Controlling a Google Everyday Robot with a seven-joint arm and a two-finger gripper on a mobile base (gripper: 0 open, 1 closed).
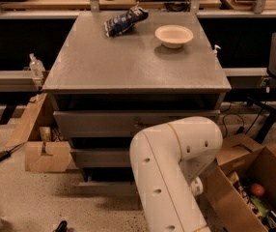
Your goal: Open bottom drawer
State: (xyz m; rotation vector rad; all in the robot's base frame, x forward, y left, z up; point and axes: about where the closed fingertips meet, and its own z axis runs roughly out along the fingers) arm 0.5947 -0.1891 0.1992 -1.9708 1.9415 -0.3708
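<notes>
The grey surface [128,66] is carrying a blue bag [125,21] and a white bowl [174,35] near its back edge; the end effector is hiding behind the arm [172,173].

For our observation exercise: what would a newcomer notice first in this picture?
A white arm fills the lower centre, covering much of the drawers; its gripper is out of view. Behind it stands a grey cabinet with a bowl and a blue bag on top; the bottom drawer shows as a strip beside the arm.
</notes>
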